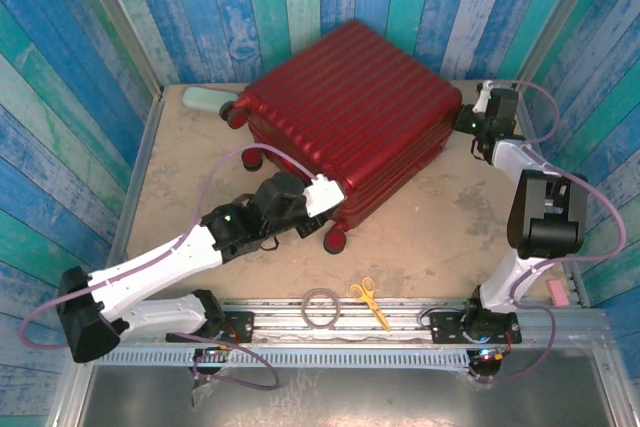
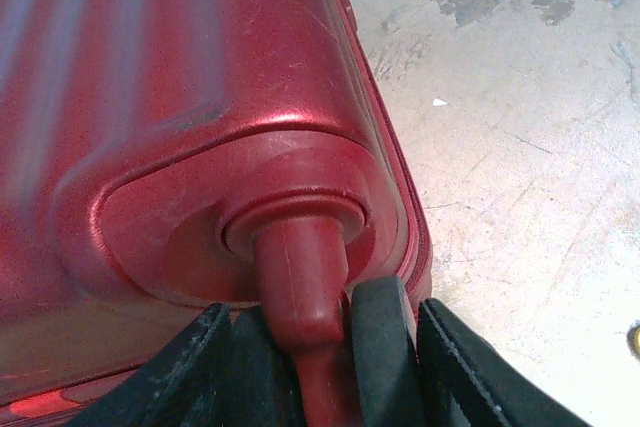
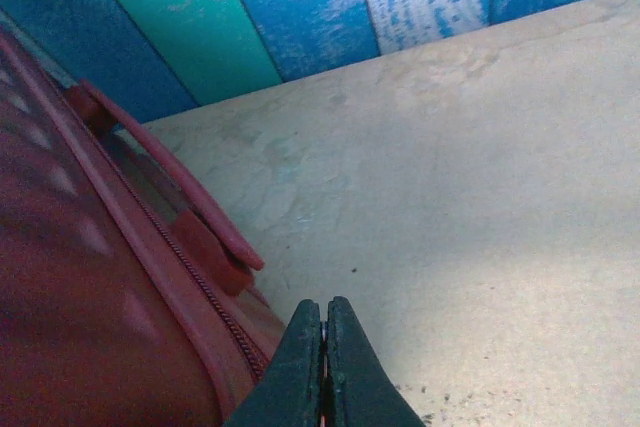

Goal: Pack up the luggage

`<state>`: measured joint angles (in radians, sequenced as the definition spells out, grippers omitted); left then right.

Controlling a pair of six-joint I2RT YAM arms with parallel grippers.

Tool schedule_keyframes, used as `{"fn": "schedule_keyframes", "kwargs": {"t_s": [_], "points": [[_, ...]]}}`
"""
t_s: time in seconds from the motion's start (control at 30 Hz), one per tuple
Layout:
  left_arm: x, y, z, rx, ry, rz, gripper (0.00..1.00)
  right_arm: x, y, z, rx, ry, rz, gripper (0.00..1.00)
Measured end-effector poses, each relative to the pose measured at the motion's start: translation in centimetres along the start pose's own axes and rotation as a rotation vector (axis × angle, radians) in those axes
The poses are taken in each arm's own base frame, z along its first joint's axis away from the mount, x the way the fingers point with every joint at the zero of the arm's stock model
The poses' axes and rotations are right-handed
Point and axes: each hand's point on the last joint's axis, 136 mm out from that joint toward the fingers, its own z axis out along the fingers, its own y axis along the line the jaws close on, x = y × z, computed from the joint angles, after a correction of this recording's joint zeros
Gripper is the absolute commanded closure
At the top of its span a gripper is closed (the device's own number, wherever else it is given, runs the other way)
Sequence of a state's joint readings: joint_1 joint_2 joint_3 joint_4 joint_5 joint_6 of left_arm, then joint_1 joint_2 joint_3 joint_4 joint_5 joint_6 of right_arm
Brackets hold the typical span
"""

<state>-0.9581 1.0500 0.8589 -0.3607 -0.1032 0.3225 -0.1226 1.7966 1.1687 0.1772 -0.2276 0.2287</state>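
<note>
Far left on the counter point(image 1: 440, 237), a pale green object point(image 1: 205, 99) is lying by the back wall, just beside one of the luggage's rear wheels point(image 1: 232, 112). The left arm is reaching diagonally from the near left corner towards the middle of the counter. In the left wrist view, the left gripper point(image 2: 305, 347) is clamping the red wheel stem point(image 2: 300, 287) that is sticking out of a rounded corner of the shell, with a black pad point(image 2: 385, 347) pressing on each side of it.

The luggage point(image 1: 350, 122) is sitting closed in the far middle of the counter. It is lying flat on one broad side, with its ribbed, glossy red shell facing up and its corners turned at an angle to the counter edges. Another wheel point(image 1: 335, 240) is poking out at the near corner, close to the left arm's wrist.

Nearer the arm bases, a grey ring point(image 1: 321, 307) and a pair of yellow-handled scissors point(image 1: 370, 302) are resting at the counter's near edge, just beside each other.

On the right, the right arm is bending up and back towards the luggage's right corner. In the right wrist view, the right gripper point(image 3: 325, 312) is hovering with its fingers pressed fully together, holding nothing. It is hanging over bare counter just beside the zipper seam point(image 3: 190, 277) and near the red side handle point(image 3: 170, 182).
</note>
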Motion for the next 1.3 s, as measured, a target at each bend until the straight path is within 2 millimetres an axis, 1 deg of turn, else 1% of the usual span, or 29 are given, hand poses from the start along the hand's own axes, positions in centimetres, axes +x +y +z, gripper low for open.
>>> {"fn": "schedule_keyframes", "kwargs": {"t_s": [0.07, 0.1, 0.17, 0.2, 0.23, 0.27, 0.3, 0.33, 0.37, 0.43, 0.5, 0.57, 0.67, 0.7, 0.73, 0.77, 0.8, 0.87, 0.9, 0.97, 1.07, 1.13, 1.2, 1.27, 1.3], "points": [[0.3, -0.1, -0.9, -0.008, -0.015, 0.029, 1.0, 0.0, 0.0, 0.3, -0.038, 0.023, 0.015, 0.98], [0.8, -0.3, -1.5, -0.004, -0.016, 0.05, 1.0, 0.0, 0.0, 0.4, -0.054, 0.031, 0.02, 0.95], [3.1, -1.1, -2.8, 0.002, 0.017, 0.094, 0.99, -0.9, -0.6, 0.9, -0.06, 0.015, 0.023, 0.7], [4.1, -1.0, -3.0, -0.017, 0.034, 0.107, 0.91, -1.5, -1.6, 1.2, -0.036, -0.001, 0.02, 0.59], [5.3, -0.7, -3.2, -0.046, 0.053, 0.119, 0.54, -2.0, -3.2, 1.5, -0.005, -0.017, 0.02, 0.54], [6.2, -0.3, -3.3, -0.078, 0.072, 0.125, 0.3, -2.2, -4.8, 1.5, 0.03, -0.024, 0.032, 0.51], [7.0, 0.3, -3.3, -0.122, 0.096, 0.131, 0.2, -2.4, -6.8, 1.5, 0.068, -0.029, 0.046, 0.5], [7.6, 0.9, -3.3, -0.165, 0.113, 0.127, 0.16, -2.4, -8.3, 1.3, 0.096, -0.028, 0.06, 0.5], [7.8, 1.4, -3.3, -0.199, 0.123, 0.121, 0.13, -2.5, -9.4, 1.1, 0.116, -0.029, 0.072, 0.49], [7.6, 3.0, -3.8, -0.287, 0.123, 0.079, 0.12, -2.8, -10.6, 0.8, 0.137, -0.03, 0.086, 0.5], [6.3, 4.9, -4.7, -0.386, 0.098, -0.004, 0.11, -3.7, -10.3, 0.6, 0.126, -0.038, 0.09, 0.54], [4.3, 6.8, -5.9, -0.475, 0.055, -0.11, 0.12, -5.3, -9.0, 0.7, 0.078, -0.056, 0.081, 0.59], [1.7, 9.5, -7.4, -0.602, -0.015, -0.306, 0.16, -8.4, -6.7, 1.3, -0.035, -0.092, 0.054, 0.65], [1.3, 10.2, -7.6, -0.639, -0.031, -0.373, 0.19, -9.3, -5.8, 1.6, -0.081, -0.1, 0.043, 0.66], [1.2, 10.7, -7.7, -0.672, -0.042, -0.431, 0.23, -9.9, -5.1, 2.0, -0.115, -0.098, 0.035, 0.67], [1.5, 11.2, -7.6, -0.712, -0.041, -0.498, 0.26, -10.7, -4.2, 2.6, -0.166, -0.096, 0.022, 0.67], [2.1, 11.6, -7.4, -0.741, -0.034, -0.562, 0.27, -10.9, -3.5, 3.2, -0.205, -0.085, 0.011, 0.67], [4.3, 12.8, -6.9, -0.806, 0.0, -0.692, 0.28, -10.7, -2.1, 4.7, -0.279, -0.049, -0.001, 0.67], [5.7, 13.6, -6.8, -0.843, 0.024, -0.752, 0.29, -10.2, -1.4, 5.5, -0.317, -0.024, -0.003, 0.67], [8.2, 14.9, -6.8, -0.908, 0.061, -0.856, 0.3, -8.4, -0.1, 7.0, -0.378, 0.037, 0.008, 0.68], [10.7, 16.2, -6.3, -0.95, 0.102, -0.96, 0.3, -5.1, 2.0, 8.7, -0.465, 0.134, 0.023, 0.7], [12.1, 16.9, -5.5, -0.948, 0.138, -1.009, 0.31, -3.4, 3.3, 9.2, -0.516, 0.178, 0.017, 0.71], [13.8, 18.0, -4.3, -0.938, 0.189, -1.066, 0.31, -2.9, 3.9, 9.0, -0.563, 0.191, 0.001, 0.73], [14.6, 19.1, -2.6, -0.906, 0.232, -1.104, 0.31, -2.9, 4.8, 8.4, -0.619, 0.188, -0.03, 0.75], [14.6, 19.8, -1.5, -0.883, 0.248, -1.114, 0.31, -2.8, 5.2, 8.0, -0.645, 0.184, -0.049, 0.75]]}}
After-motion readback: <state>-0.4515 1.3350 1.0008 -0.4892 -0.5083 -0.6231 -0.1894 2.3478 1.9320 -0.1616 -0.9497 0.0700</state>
